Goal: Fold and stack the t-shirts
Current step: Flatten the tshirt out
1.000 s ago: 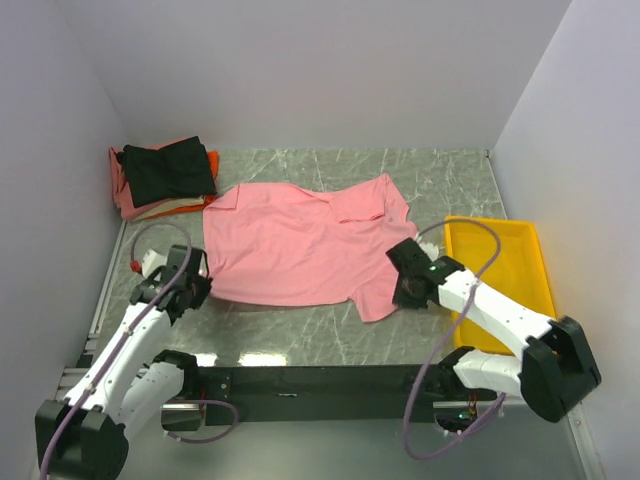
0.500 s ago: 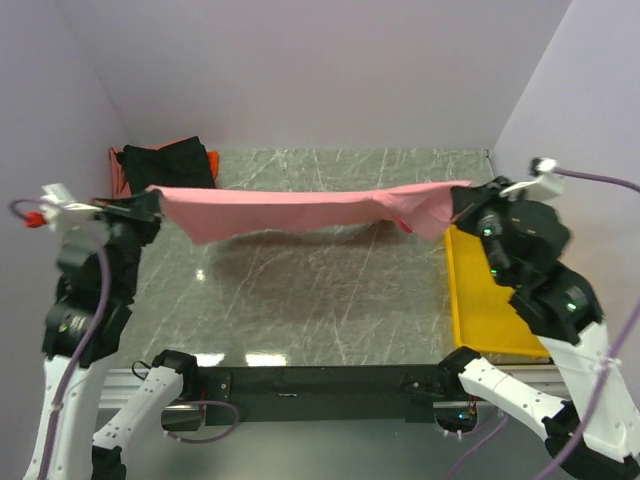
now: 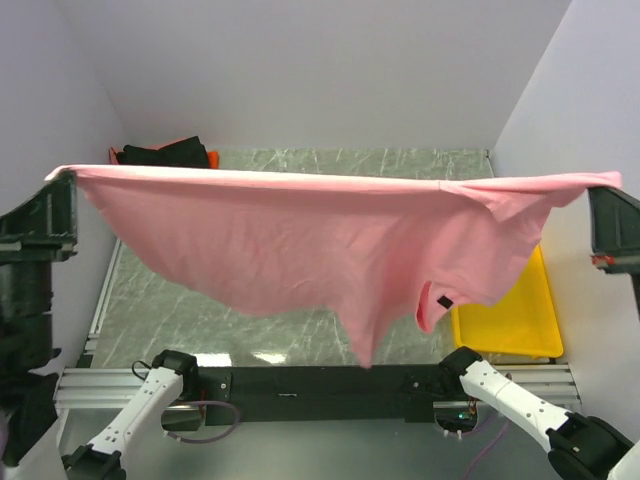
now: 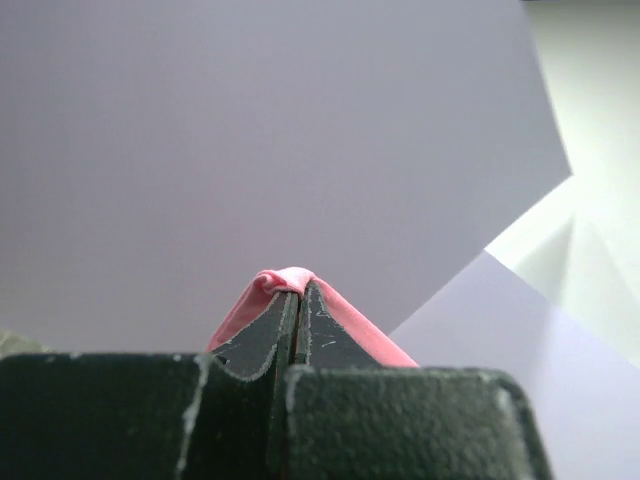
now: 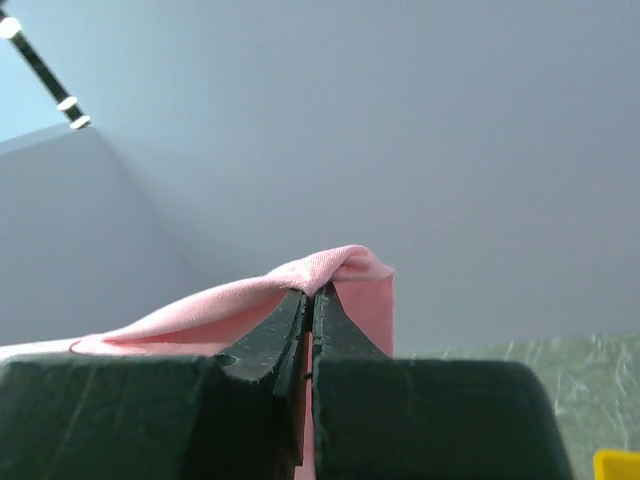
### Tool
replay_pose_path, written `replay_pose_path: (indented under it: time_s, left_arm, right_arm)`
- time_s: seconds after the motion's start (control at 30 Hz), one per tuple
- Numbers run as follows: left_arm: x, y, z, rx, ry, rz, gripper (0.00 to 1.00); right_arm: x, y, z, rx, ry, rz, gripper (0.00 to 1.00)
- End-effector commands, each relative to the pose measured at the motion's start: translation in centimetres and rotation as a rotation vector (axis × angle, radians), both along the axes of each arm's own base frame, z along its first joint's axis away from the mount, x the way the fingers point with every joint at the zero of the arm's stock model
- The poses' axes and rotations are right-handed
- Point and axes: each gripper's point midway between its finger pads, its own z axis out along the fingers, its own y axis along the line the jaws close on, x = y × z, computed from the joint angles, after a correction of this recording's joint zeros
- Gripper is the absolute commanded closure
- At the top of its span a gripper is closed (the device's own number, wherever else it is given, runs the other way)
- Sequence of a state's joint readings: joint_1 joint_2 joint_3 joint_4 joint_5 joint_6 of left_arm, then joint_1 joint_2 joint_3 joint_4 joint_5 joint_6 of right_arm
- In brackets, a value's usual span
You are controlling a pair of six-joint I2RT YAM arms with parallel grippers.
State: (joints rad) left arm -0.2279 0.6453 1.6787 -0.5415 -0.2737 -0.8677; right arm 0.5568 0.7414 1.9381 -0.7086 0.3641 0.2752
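The large salmon-pink t-shirt (image 3: 310,240) hangs spread wide high above the table, stretched between both grippers. My left gripper (image 3: 62,180) is shut on its left corner; pink cloth (image 4: 285,280) folds over the closed tips (image 4: 298,292). My right gripper (image 3: 605,188) is shut on its right corner; pink cloth (image 5: 330,268) drapes over those tips (image 5: 312,295). A sleeve and a black label (image 3: 441,300) hang at the lower right. A stack of folded shirts, black on top (image 3: 160,154) with orange-red (image 3: 210,157) beneath, sits at the far left; most of it is hidden by the raised shirt.
A yellow plastic bin (image 3: 515,320) sits at the right of the marble-patterned table (image 3: 150,320), partly behind the hanging shirt. White walls close in the left, back and right sides. The black rail (image 3: 300,380) with the arm bases runs along the near edge.
Both grippers have risen much higher and moved further apart with the pink shirt. A second ago it lay flat on the table; now it hangs in the air as a wide sheet.
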Motion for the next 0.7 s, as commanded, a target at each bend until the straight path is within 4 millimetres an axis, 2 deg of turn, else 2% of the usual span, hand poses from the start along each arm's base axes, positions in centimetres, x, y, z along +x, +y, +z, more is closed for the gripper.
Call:
replay_pose_path:
  time_s: [0.0,0.07,0.17,0.2,0.23,0.27,0.3,0.33,0.37,0.4,0.43,0.47,0.5,0.53,0.57,0.6,0.63,0.67]
  left_arm:
    - [-2.7,0.7,3.1,0.038,-0.108,0.033,1.00]
    - [-3.0,0.6,3.7,0.047,-0.128,0.028,0.99]
    - [-1.5,0.2,3.2,0.057,-0.104,0.024,0.99]
    - [-0.6,-0.1,2.9,0.059,-0.087,0.023,0.99]
    - [1.2,-0.4,1.6,0.065,-0.042,0.026,1.00]
    - [2.3,-0.3,1.0,0.062,-0.021,0.042,0.99]
    - [4.0,-0.3,0.0,0.063,0.017,0.057,0.99]
    - [6.2,-0.3,-2.0,0.063,0.081,0.079,0.99]
    - [7.8,0.3,-3.2,0.052,0.121,0.125,1.00]
    - [10.1,0.5,-4.7,0.045,0.173,0.162,0.99]
    - [12.5,0.6,-7.2,0.052,0.246,0.191,0.99]
    - [14.1,1.2,-8.7,0.051,0.292,0.241,0.99]
    - [17.5,0.9,-12.0,0.074,0.387,0.269,0.99]
    - [19.2,0.9,-13.8,0.080,0.434,0.290,1.00]
    - [20.9,0.7,-15.5,0.101,0.473,0.303,0.99]
    - [24.0,0.2,-18.7,0.137,0.548,0.310,1.00]
    - [25.9,0.0,-21.1,0.152,0.595,0.313,0.99]
    - [27.6,-0.4,-22.8,0.174,0.626,0.304,1.00]
  right_arm:
    - [-2.0,-1.1,1.2,-0.049,-0.070,-0.012,1.00]
    - [-2.3,-0.9,1.3,-0.059,-0.081,-0.001,1.00]
    - [-1.1,-0.7,1.0,-0.066,-0.067,-0.027,1.00]
    - [0.0,-0.5,0.3,-0.073,-0.038,-0.048,1.00]
    - [0.9,-0.4,-0.1,-0.074,-0.017,-0.070,1.00]
    - [1.9,-1.0,-0.5,-0.062,0.006,-0.128,1.00]
    - [3.5,-0.6,-1.7,-0.083,0.047,-0.155,1.00]
    - [4.9,-0.3,-2.3,-0.095,0.076,-0.184,1.00]
    - [6.1,-0.6,-2.8,-0.092,0.098,-0.238,1.00]
    - [8.1,0.2,-4.7,-0.129,0.152,-0.258,1.00]
    - [10.1,0.9,-6.0,-0.154,0.200,-0.288,1.00]
    - [11.5,1.3,-6.9,-0.161,0.227,-0.313,1.00]
    - [13.2,1.6,-9.0,-0.191,0.285,-0.356,1.00]
    - [15.6,2.5,-10.8,-0.228,0.341,-0.381,1.00]
    - [17.2,2.4,-12.0,-0.229,0.373,-0.417,1.00]
    - [19.1,3.5,-14.3,-0.268,0.419,-0.381,1.00]
    - [21.9,4.6,-16.8,-0.272,0.482,-0.350,1.00]
    - [24.2,4.0,-19.3,-0.277,0.524,-0.341,1.00]
